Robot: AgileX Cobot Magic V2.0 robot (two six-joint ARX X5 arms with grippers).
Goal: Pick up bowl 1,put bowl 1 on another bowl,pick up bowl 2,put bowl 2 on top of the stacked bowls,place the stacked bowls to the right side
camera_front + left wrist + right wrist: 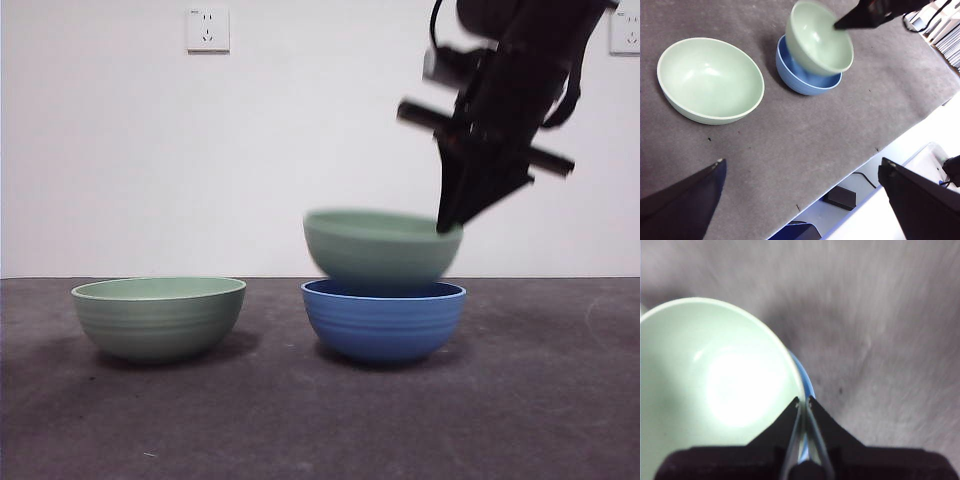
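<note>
right gripper (450,222) clamped on right rim of pale green ribbed bowl (381,245), centre-right of front frame | bowl sits low over blue ribbed bowl (383,320) | second pale green bowl (159,316) lower left | left gripper (800,200) spread, holding nothing

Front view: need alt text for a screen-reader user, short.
A dark robot arm from the upper right holds a pale green bowl by its rim in the right claw, just above, or lowering into, a blue ribbed bowl on a dark table. A second pale green bowl sits apart to the left, against a white wall.
</note>
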